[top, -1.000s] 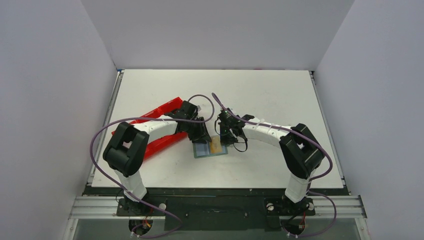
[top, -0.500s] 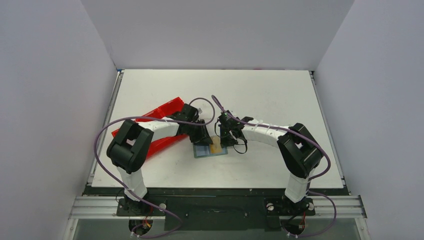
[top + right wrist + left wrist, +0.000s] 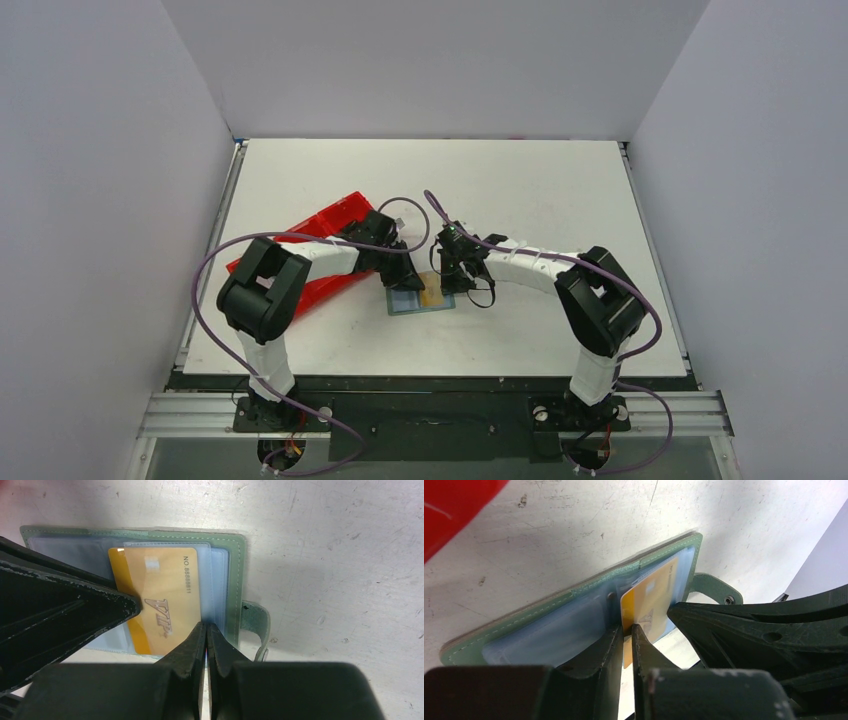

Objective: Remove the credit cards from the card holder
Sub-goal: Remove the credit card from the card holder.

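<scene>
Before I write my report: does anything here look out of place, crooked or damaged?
Only the yellow card: it sticks partway out of its clear sleeve in the open card holder, tilted, one edge pinched in the left gripper. Nothing looks spilled or damaged.

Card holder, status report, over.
Left gripper pinching edge of yellow card. Right gripper shut, tips on open card holder. Card partly inside. Nothing blocking.
</scene>
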`<state>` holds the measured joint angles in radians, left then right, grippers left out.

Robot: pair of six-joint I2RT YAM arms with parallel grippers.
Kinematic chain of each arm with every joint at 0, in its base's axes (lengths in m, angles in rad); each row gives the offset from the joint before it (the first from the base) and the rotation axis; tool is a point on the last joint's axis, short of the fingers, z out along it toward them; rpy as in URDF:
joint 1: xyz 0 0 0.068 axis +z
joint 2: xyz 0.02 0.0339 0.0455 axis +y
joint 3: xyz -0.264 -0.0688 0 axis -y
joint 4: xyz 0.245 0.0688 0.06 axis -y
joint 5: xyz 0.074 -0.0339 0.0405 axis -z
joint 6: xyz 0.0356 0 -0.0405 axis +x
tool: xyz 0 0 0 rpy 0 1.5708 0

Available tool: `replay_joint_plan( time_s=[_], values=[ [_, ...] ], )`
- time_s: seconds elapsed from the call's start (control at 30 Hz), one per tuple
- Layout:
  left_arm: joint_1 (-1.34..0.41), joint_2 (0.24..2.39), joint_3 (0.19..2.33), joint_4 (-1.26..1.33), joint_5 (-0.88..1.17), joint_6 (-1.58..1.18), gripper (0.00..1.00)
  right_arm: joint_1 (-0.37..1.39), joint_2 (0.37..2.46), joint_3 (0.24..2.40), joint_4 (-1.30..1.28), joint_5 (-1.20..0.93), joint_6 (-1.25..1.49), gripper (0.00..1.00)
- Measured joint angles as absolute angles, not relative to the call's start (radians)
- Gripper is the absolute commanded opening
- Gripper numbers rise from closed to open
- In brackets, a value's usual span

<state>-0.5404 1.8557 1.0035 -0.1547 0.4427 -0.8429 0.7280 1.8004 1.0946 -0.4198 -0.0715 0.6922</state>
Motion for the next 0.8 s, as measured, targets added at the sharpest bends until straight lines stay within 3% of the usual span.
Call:
replay_joint_plan(
  time_s=[0.8],
  values=[
    [-0.516, 1.807, 0.985, -0.201, 0.447, -0.825, 0.00, 0.715, 1.789, 1.062, -0.377, -0.095, 0.712, 0.00]
  ],
)
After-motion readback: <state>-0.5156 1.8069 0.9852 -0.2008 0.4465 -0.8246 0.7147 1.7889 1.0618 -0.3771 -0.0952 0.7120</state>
